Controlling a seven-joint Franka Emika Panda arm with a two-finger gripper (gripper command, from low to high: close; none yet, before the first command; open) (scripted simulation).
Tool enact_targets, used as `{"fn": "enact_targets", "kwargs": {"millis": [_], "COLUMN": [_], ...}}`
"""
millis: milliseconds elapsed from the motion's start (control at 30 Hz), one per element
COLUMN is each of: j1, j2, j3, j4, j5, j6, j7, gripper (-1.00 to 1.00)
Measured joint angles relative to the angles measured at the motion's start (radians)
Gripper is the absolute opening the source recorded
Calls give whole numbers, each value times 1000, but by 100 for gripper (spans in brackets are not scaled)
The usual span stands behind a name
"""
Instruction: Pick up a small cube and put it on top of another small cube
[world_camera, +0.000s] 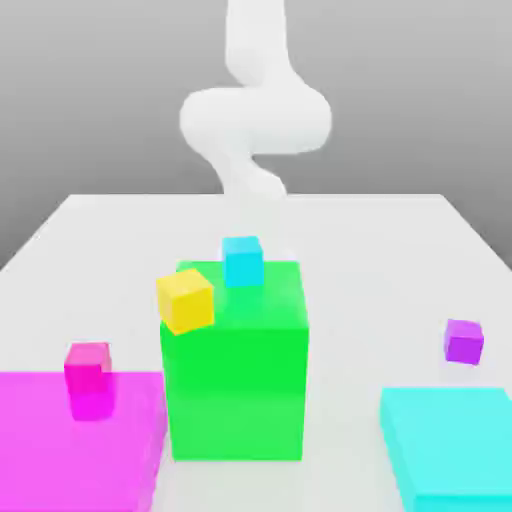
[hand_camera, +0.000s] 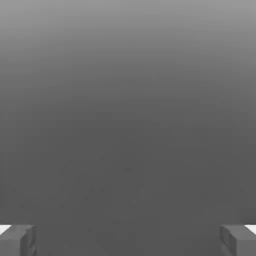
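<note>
White table (world_camera: 345, 240) | cyan slab (world_camera: 450, 440) cut off at frame edge | hand (hand_camera: 128, 241) released, its underside dark

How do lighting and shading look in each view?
Exterior view: bright, the pale arm washing out against the white table, cubes strongly coloured; hand view: dim grey, lighter toward one edge, the open pincer's tips dark with small white patches.

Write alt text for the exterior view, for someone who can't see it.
A yellow cube and a cyan cube sit on a big green block before a white robot arm. A pink cube is at the view's left, by a magenta slab; a purple cube is at its right, behind a cyan slab.
</note>
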Motion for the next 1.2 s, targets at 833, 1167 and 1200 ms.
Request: {"fn": "enact_targets", "kwargs": {"millis": [833, 1167, 1200], "j1": [520, 708, 724], "j2": [534, 742, 762], "j3": [81, 159, 169], "j4": [-263, -368, -379], "j5": [-87, -59, -55], "j6": [311, 437, 449], "j7": [-1069, -1539, -1587], "gripper": [0, 0, 0]}}
